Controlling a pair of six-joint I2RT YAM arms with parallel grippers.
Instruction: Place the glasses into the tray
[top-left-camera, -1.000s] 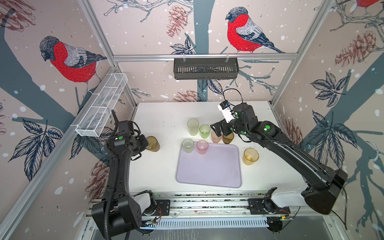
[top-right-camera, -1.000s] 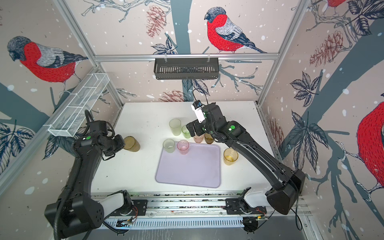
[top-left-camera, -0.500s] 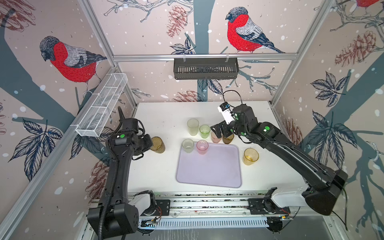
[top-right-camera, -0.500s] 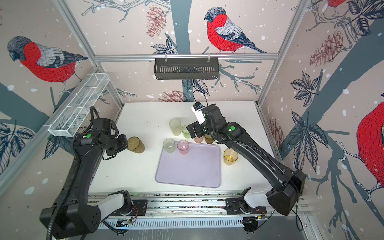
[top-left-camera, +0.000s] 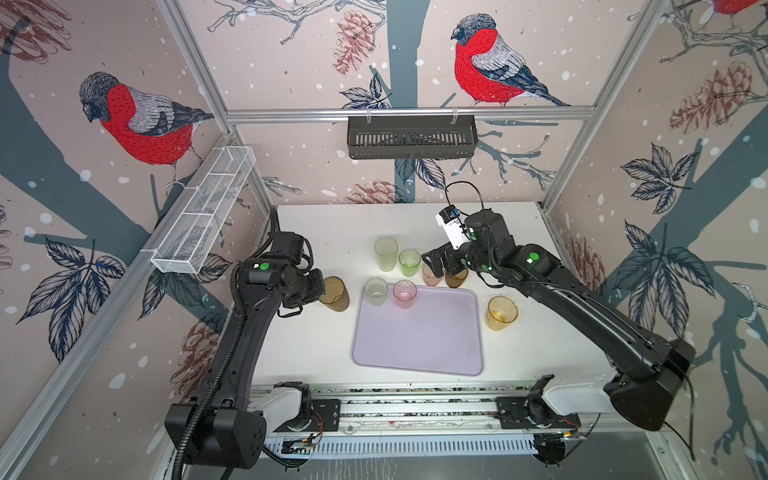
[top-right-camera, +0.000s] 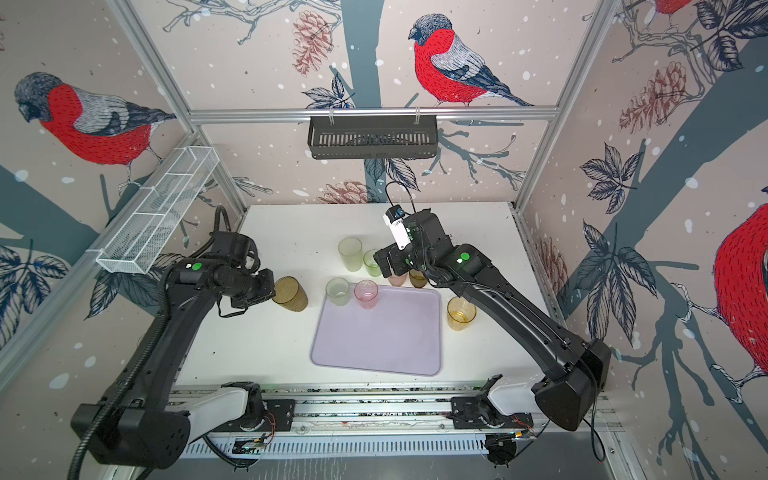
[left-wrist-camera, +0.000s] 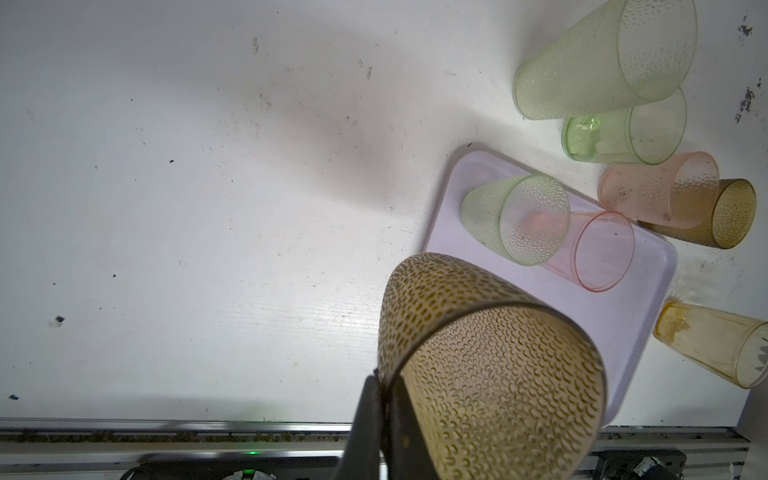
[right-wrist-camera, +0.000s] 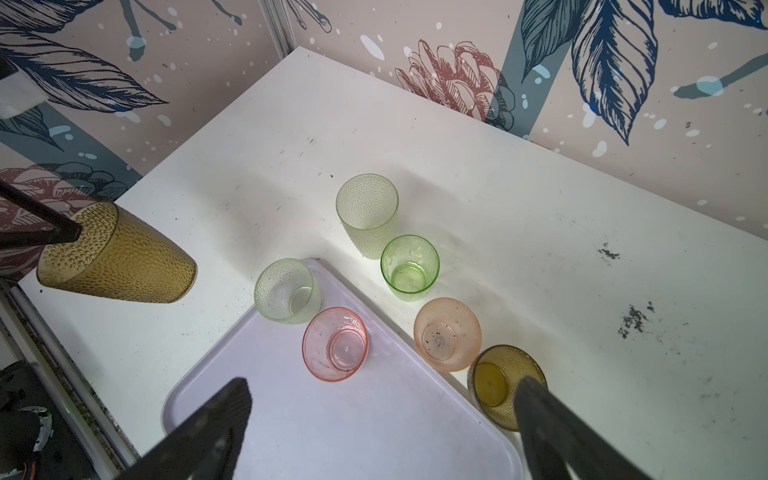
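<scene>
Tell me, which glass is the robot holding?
The tall brown dimpled glass, pinched by its rim in the left tool. The other seven stand free, two on the lilac tray.

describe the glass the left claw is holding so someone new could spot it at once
Find the lilac tray in the middle of the white table, then look just off its left edge, where the left claw hangs. Pinched by its rim there is a tall brownish-gold dimpled glass, the only one tilted and gripped; the other glasses stand upright.
</scene>
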